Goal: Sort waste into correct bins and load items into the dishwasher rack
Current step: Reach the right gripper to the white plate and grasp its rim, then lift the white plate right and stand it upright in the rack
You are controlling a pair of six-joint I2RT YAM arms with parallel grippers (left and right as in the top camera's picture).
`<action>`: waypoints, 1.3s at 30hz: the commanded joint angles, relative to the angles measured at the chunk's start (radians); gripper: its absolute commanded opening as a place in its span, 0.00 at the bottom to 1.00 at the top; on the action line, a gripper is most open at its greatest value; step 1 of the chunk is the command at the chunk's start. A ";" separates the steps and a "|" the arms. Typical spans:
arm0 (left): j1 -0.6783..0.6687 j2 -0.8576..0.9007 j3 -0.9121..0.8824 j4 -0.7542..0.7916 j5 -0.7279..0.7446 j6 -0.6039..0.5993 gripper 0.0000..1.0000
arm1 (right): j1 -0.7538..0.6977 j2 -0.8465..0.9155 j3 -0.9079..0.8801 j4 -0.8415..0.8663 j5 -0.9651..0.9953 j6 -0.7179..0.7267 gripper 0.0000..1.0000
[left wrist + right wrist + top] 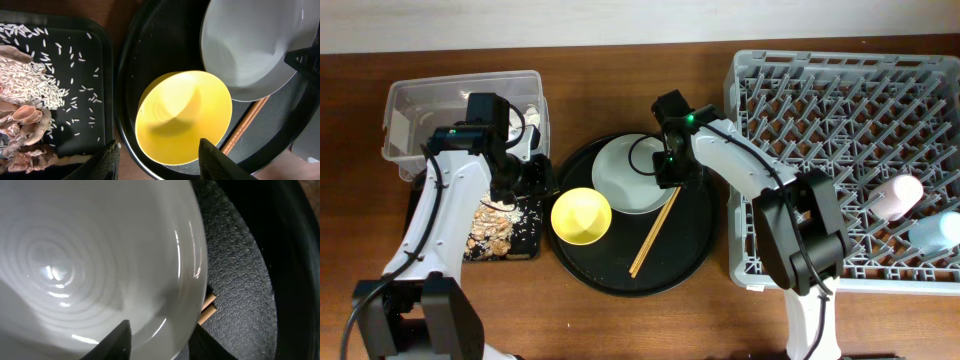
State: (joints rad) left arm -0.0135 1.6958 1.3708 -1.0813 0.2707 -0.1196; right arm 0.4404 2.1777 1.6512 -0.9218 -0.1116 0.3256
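Note:
The pale plate (pixel 620 175) sits at the back of the round black tray (pixel 695 250). My right gripper (pixel 670 168) straddles its right rim, one finger inside and one outside, closing on it (pixel 160 330); the plate (pixel 75 255) fills the right wrist view. The yellow bowl (pixel 581 216) lies front left on the tray, with the chopsticks (pixel 655 232) to its right. My left gripper (pixel 525 178) is open and empty, and in the left wrist view (pixel 157 150) the bowl is just ahead of its fingers. The pink cup (pixel 900 192) and blue cup (pixel 935 232) lie in the grey rack (pixel 790 60).
The clear tub (pixel 430 105) at back left holds white tissue (pixel 531 115). The shallow black tray (pixel 525 245) in front of it holds beige food scraps (pixel 495 228) and rice grains (pixel 30 75). The chopstick ends (pixel 207 307) lie by the plate rim.

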 commanded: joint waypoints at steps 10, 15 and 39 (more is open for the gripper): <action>0.002 -0.030 0.001 -0.001 -0.010 0.013 0.50 | -0.022 0.019 0.006 -0.018 0.015 0.024 0.04; 0.002 -0.030 0.001 -0.001 -0.010 0.013 0.50 | -0.097 -0.112 0.047 -0.063 0.016 -0.039 0.04; 0.002 -0.030 0.001 0.007 -0.009 0.013 0.50 | -0.728 -0.500 0.088 0.314 0.887 -0.584 0.04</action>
State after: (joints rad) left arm -0.0135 1.6958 1.3708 -1.0737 0.2680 -0.1196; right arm -0.2630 1.6146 1.7298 -0.6170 0.6731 -0.2340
